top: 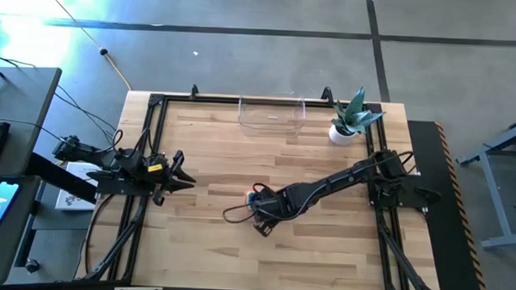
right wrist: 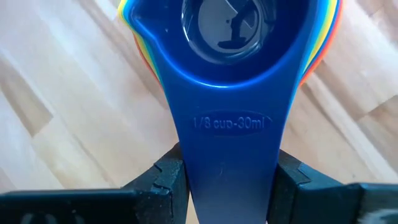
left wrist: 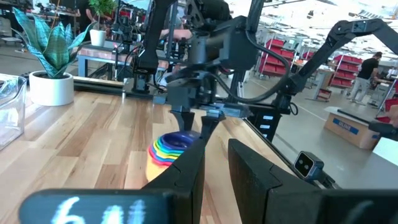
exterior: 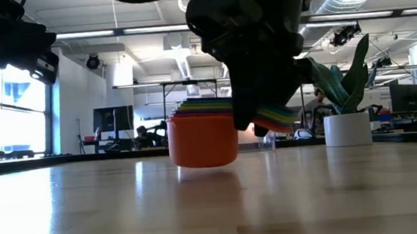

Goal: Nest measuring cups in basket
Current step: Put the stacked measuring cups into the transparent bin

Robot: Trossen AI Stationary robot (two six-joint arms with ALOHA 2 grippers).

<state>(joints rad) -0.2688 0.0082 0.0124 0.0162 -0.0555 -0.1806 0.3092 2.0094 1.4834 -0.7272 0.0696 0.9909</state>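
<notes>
The measuring cups sit nested in one stack, the orange one outermost and the blue one innermost. They are also seen in the left wrist view, at mid-table. My right gripper is shut on the stack's handles, pointing steeply down over it. The clear basket stands at the table's far edge, apart from the stack. My left gripper waits open and level at the table's left edge. My right gripper pinches the stacked handles between its two fingers, gripping the side edges of the blue top handle. It comes steeply from above, fingers across the handles. The stack stays upright and level; the orange cup's bottom looks to be a little above the table.
A small white pot with a green plant stands at the far right, beside the basket. Bare wood lies between the stack and the basket. The arms' black frame rails run along the table's left and right sides.
</notes>
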